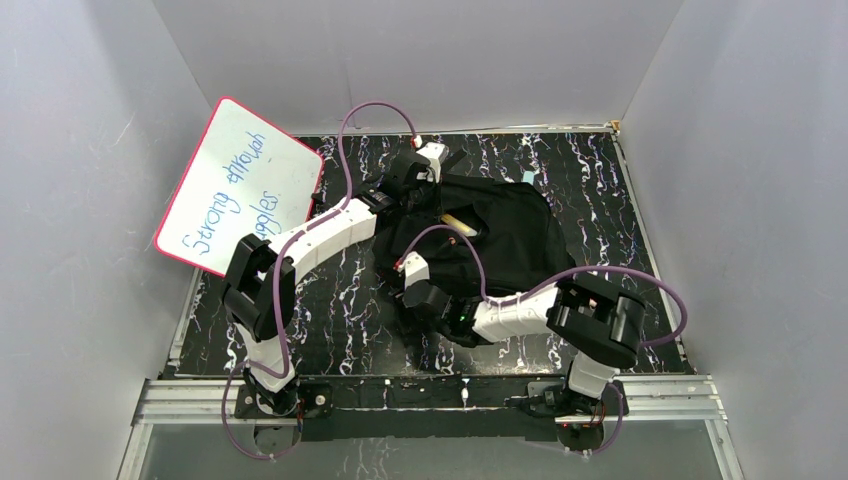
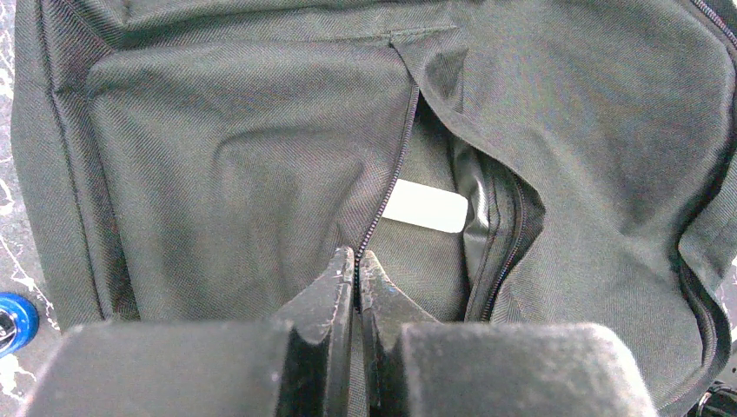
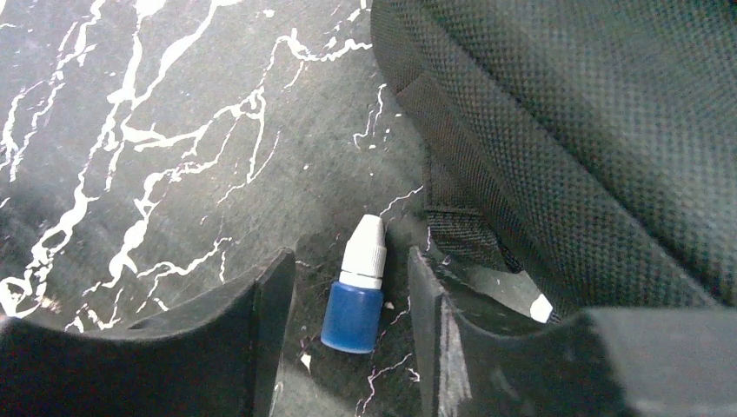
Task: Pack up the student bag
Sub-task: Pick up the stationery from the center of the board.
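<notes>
The student bag, a large black fabric backpack, lies in the middle of the table. In the left wrist view its zipper is partly open, and a white flat item shows inside. My left gripper is shut on the bag's fabric at the zipper edge; in the top view it is at the bag's far left. My right gripper is open and low over the table by the bag's near left corner. Its fingers stand either side of a small blue bottle with a white cap, without touching it.
A white board with a red rim and blue writing leans on the left wall. A bag strap lies just right of the right finger. A blue round object lies by the bag's edge. Grey walls enclose the black marbled table.
</notes>
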Controlling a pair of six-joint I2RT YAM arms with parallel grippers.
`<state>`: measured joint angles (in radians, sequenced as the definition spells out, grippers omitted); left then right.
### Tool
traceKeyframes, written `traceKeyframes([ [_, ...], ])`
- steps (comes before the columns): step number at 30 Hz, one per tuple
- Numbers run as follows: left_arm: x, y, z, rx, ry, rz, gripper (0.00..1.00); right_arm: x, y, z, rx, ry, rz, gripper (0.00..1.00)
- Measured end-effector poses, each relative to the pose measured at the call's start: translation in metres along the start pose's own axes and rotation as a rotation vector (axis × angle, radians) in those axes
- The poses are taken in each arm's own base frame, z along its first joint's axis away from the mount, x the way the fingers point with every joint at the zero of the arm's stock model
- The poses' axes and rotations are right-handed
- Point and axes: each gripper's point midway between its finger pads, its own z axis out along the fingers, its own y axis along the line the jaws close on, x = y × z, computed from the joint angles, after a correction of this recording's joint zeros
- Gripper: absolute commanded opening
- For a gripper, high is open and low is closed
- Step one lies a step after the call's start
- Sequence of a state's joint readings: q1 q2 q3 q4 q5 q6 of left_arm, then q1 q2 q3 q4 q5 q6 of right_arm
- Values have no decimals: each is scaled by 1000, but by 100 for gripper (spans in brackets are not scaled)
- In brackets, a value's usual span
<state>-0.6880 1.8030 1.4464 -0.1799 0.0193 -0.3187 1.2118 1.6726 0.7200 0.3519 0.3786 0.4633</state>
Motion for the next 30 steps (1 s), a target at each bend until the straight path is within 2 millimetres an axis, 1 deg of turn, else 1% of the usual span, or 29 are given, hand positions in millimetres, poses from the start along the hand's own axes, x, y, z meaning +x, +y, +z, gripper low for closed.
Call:
traceKeyframes([
  [4, 0, 0, 0, 0, 0, 0, 0, 0, -1, 3, 45, 6, -30, 44],
  [6, 0, 1, 0, -2, 0, -1, 0, 2, -2, 1, 68, 18, -49, 40],
  [8, -1, 2, 0, -3, -1, -3, 0, 5, -4, -1, 89, 27, -64, 40],
  [10, -1, 3, 0, -3, -1, -4, 0, 7, -5, -5, 101, 37, -71, 46],
  [12, -1, 4, 0, -4, -1, -5, 0, 8, -8, -12, 109, 53, -75, 47],
  [16, -2, 5, 0, -5, -1, -7, 0, -1, -9, -27, 103, 46, -68, 35],
  [18, -1, 5, 0, -5, -1, -7, 0, -6, -8, -32, 95, 32, -60, 33],
  [20, -2, 5, 0, -6, -1, -8, 0, -7, -9, -37, 91, 26, -58, 35],
  [22, -1, 5, 0, -6, -1, -7, 0, -6, -10, -39, 88, 27, -64, 42],
  [23, -1, 6, 0, -6, 0, -7, 0, -6, -10, -39, 85, 29, -72, 44],
  [30, 2, 7, 1, -9, 7, -8, 0, -6, -8, -39, 52, 33, -163, 47],
])
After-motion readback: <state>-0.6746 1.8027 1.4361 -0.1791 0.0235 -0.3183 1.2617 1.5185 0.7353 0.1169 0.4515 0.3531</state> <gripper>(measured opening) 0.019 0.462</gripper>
